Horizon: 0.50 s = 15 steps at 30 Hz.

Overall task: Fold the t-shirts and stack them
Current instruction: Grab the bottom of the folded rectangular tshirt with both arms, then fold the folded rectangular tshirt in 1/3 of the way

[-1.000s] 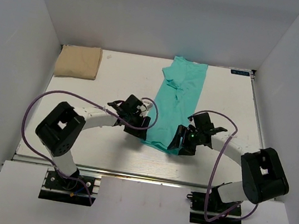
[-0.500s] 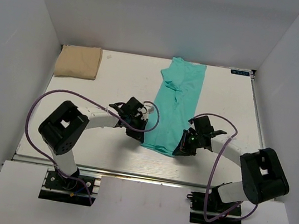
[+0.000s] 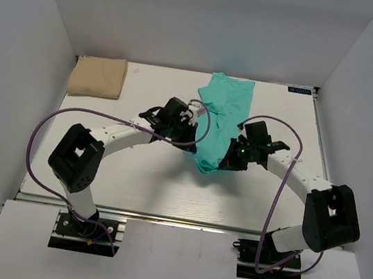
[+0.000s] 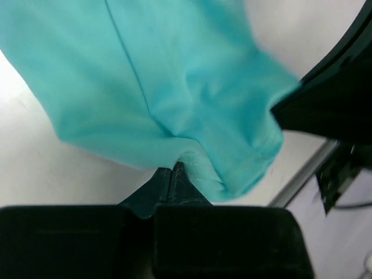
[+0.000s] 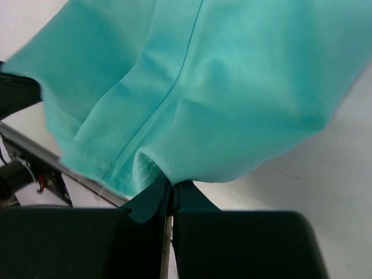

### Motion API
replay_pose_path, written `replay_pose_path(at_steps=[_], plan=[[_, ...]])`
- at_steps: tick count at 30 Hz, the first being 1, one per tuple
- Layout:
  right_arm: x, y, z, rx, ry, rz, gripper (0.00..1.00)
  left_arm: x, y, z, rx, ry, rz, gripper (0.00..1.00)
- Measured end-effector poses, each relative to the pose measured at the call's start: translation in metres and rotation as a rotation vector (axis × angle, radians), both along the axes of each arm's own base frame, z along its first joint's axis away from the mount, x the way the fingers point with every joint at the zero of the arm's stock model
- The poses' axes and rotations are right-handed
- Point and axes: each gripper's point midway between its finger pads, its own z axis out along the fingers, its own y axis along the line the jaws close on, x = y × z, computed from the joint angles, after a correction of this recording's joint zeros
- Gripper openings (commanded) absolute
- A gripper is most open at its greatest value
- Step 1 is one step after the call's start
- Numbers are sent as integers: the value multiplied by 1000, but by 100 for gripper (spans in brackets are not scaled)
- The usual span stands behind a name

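The teal t-shirt (image 3: 223, 113) lies lengthwise on the table (image 3: 131, 180), right of centre. Its far end rests flat near the far edge, and its near end is gathered into a rounded, sagging bunch at mid-table. The left gripper (image 4: 172, 175) has its jaws closed on the left corner of that near end. In the left wrist view a small fold of teal cloth is pinched between the two dark fingertips, and the fabric spreads away from them with a seam running up the panel. The right gripper (image 5: 172, 187) has its jaws closed on the right corner. In the right wrist view the stitched hem curls into the fingertips, and the cloth drapes away above the pale table surface. The two grippers stand near each other, facing inward, with the bunched hem between them. The tan t-shirt (image 3: 98, 76) sits folded into a compact rectangle at the far left corner of the table, well apart from the teal one and from both arms. A purple cable (image 3: 55, 123) loops from each arm. White walls (image 3: 17, 51) enclose the table on the left, right and far sides.
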Motion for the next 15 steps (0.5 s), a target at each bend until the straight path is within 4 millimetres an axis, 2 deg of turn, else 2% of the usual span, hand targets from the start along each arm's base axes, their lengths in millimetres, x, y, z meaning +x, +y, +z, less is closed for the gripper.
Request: replay_pose_path(at_steps=[3, 6, 10, 15], plan=[[27, -4, 10, -22, -35, -28, 0, 40, -11, 25, -15, -81, 60, 0], [47, -12, 11, -45, -35, -44, 0, 76, -13, 32, 8, -122, 127, 0], [74, -20, 9, -74, -20, -62, 0, 111, -7, 19, 49, -113, 196, 0], [114, -26, 24, -74, -65, -87, 0, 136, 2, -1, 67, -78, 240, 0]])
